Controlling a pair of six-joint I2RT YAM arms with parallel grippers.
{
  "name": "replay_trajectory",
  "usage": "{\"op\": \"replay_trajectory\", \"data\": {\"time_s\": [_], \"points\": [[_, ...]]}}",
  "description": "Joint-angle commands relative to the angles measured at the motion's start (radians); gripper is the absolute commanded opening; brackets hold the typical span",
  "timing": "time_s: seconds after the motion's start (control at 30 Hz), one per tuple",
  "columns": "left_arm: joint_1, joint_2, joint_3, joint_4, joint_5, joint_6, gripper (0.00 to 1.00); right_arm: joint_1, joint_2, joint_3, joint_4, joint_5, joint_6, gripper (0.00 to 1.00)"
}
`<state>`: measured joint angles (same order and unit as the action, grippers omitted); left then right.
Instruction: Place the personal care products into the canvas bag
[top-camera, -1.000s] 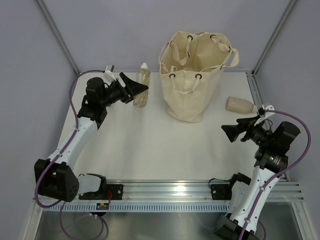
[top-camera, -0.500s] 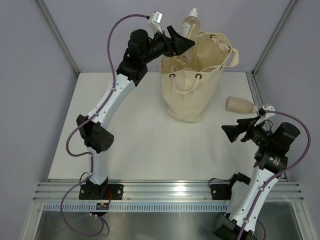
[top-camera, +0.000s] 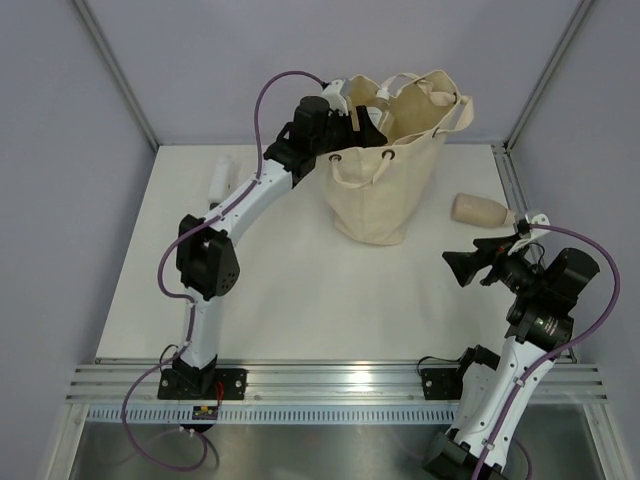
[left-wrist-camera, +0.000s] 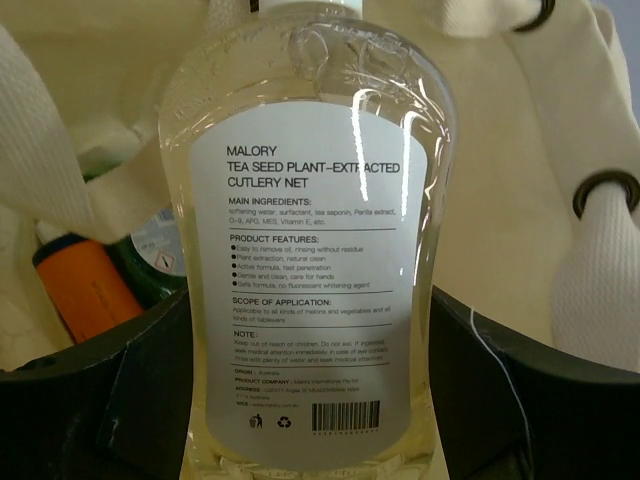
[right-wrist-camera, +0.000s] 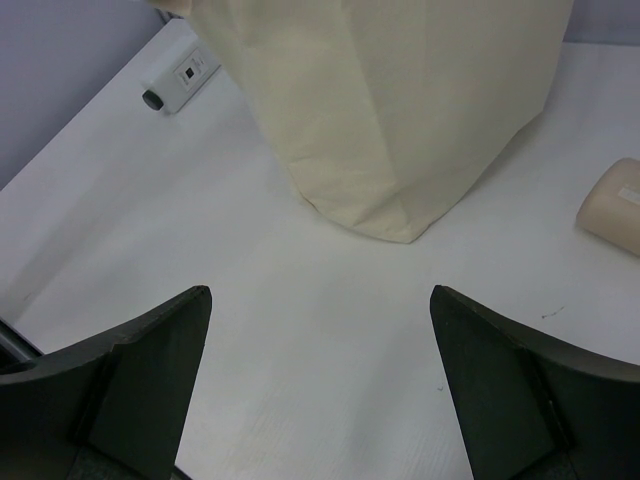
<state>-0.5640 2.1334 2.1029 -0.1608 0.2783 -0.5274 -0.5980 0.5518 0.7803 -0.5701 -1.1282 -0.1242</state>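
The left arm (top-camera: 245, 205) rises from its base at the near left and stretches long toward the far middle. Its elbow joint is raised, and its wrist is turned so that the left claw (top-camera: 370, 122) points rightward. In the left wrist view its two dark fingers (left-wrist-camera: 120, 400) press against the sides of a clear bottle (left-wrist-camera: 310, 250). The right arm (top-camera: 505, 375) stands folded at the near right with its forearm upright. The right claw (top-camera: 452, 265) points left, held high, jaws spread wide.
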Motion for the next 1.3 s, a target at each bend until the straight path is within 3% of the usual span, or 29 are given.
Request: {"op": "replay_trajectory", "data": {"time_s": [0.0, 0.13, 0.23, 0.33, 0.57, 0.67, 0.8, 0.87, 0.97, 1.13, 1.27], "points": [[-0.027, -0.205, -0.062, 0.136, 0.076, 0.07, 0.66, -0.006, 0.002, 0.0, 0.039, -0.009, 0.012, 0.99], [-0.028, -0.25, -0.127, 0.09, 0.085, 0.101, 0.84, -0.006, 0.068, 0.048, -0.008, 0.016, -0.041, 1.0], [-0.028, -0.268, -0.129, 0.057, 0.114, 0.118, 0.92, -0.006, 0.175, 0.141, -0.137, 0.013, -0.144, 1.0], [-0.027, -0.285, -0.13, 0.055, 0.114, 0.122, 0.96, -0.006, 0.269, 0.233, -0.272, 0.021, -0.219, 0.99], [-0.002, -0.348, -0.11, 0.0, 0.107, 0.171, 0.99, -0.003, 0.434, 0.368, -0.292, 0.208, -0.326, 0.99], [0.022, -0.436, -0.133, -0.063, 0.062, 0.222, 0.99, 0.038, 0.601, 0.522, -0.399, 0.425, -0.483, 1.0], [0.059, -0.631, -0.329, -0.094, -0.025, 0.3, 0.99, 0.151, 0.812, 0.715, -0.549, 0.672, -0.67, 1.0], [0.07, -0.726, -0.429, -0.092, -0.04, 0.337, 0.99, 0.242, 0.909, 0.747, -0.605, 0.81, -0.762, 1.0], [0.084, -0.923, -0.645, -0.106, -0.083, 0.369, 0.99, 0.316, 0.971, 0.757, -0.614, 0.895, -0.964, 0.99], [0.087, -1.263, -1.02, -0.12, -0.119, 0.342, 0.99, 0.323, 1.111, 0.847, -0.613, 0.881, -1.227, 1.0], [0.087, -1.46, -1.272, -0.109, -0.165, 0.278, 0.99, 0.328, 1.249, 0.96, -0.603, 0.857, -1.295, 1.0]]}}
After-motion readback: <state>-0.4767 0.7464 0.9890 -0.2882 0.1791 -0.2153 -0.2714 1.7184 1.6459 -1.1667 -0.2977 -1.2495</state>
